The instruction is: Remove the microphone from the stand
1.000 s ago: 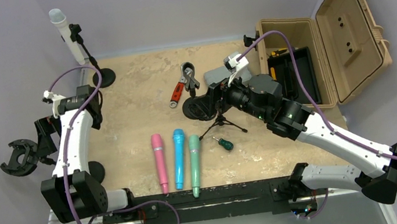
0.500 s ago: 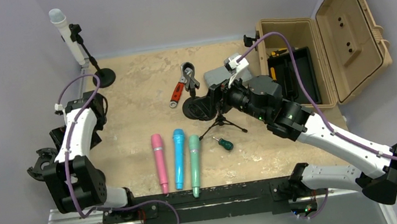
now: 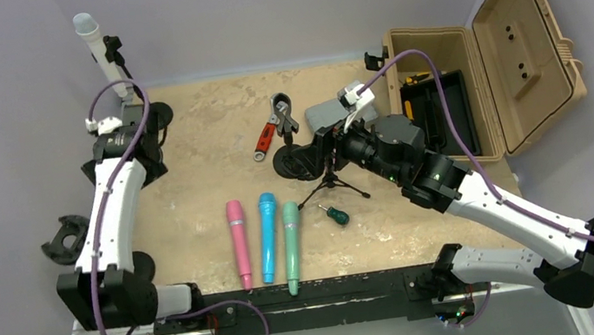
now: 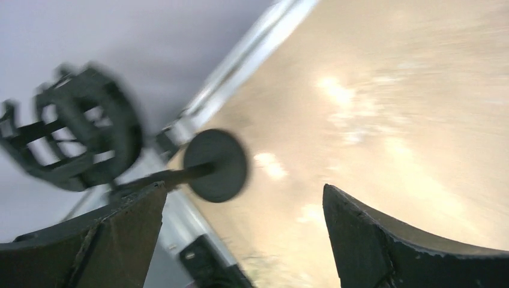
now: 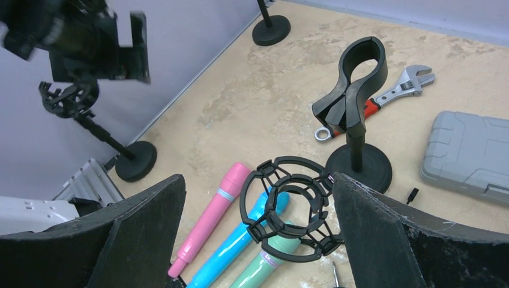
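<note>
Microphone [image 3: 95, 47] still clipped in the far-left stand [image 3: 130, 79]. My left arm [image 3: 110, 202] just swung in beside it, jaws apart, so the grab's close. Right jaws apart too.

Your frame is blurred. The left gripper [image 4: 243, 188] has its jaws spread wide. Beyond them a round black base [image 4: 216, 165] sits at the edge of the tan table [image 4: 390, 90], by the metal rail [image 4: 240, 60]. A thin rod [image 4: 162, 178] runs left from it to a black shock-mount cage [image 4: 78, 144].
</note>
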### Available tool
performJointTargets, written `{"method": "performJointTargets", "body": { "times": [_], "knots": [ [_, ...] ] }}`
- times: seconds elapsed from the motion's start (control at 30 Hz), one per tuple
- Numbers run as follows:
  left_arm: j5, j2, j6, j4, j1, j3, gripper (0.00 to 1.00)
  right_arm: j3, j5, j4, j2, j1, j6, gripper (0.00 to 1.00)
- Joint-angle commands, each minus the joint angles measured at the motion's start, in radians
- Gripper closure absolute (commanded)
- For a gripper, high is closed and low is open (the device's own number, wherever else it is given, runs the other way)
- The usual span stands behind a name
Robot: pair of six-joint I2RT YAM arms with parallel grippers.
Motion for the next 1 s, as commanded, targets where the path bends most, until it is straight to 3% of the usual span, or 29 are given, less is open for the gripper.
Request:
{"method": "performJointTargets", "body": {
  "times": [0.0,0.2,0.3,0.4,0.57,0.77,0.97],
  "knots": [
    [0.247,-0.126,0.141,0.166,-0.061,0.153,0.00,0.024,-0.003,0.029,0.000,0.000,-0.003,0.10],
    [0.519,-0.180,0.257,0.428,-0.038,0.215,0.00,0.036,0.016,0.004,-0.022,0.000,-0.002,0.09],
    [0.733,-0.169,0.237,0.641,0.063,0.210,0.00,0.037,0.032,-0.010,-0.031,0.000,0.001,0.09],
    [0.816,-0.098,0.184,0.761,0.143,0.256,0.00,0.037,0.047,-0.017,-0.046,-0.001,0.007,0.09],
    [0.780,0.119,0.216,0.830,0.163,0.497,0.00,0.027,0.075,-0.025,-0.074,0.000,0.014,0.09],
    [0.669,0.301,0.341,1.082,0.168,0.630,0.01,0.054,0.095,-0.078,-0.072,0.000,0.014,0.09],
    [0.502,0.505,0.409,0.993,0.181,0.900,0.00,0.067,0.121,-0.122,-0.091,0.000,0.032,0.09]
  ]
}}
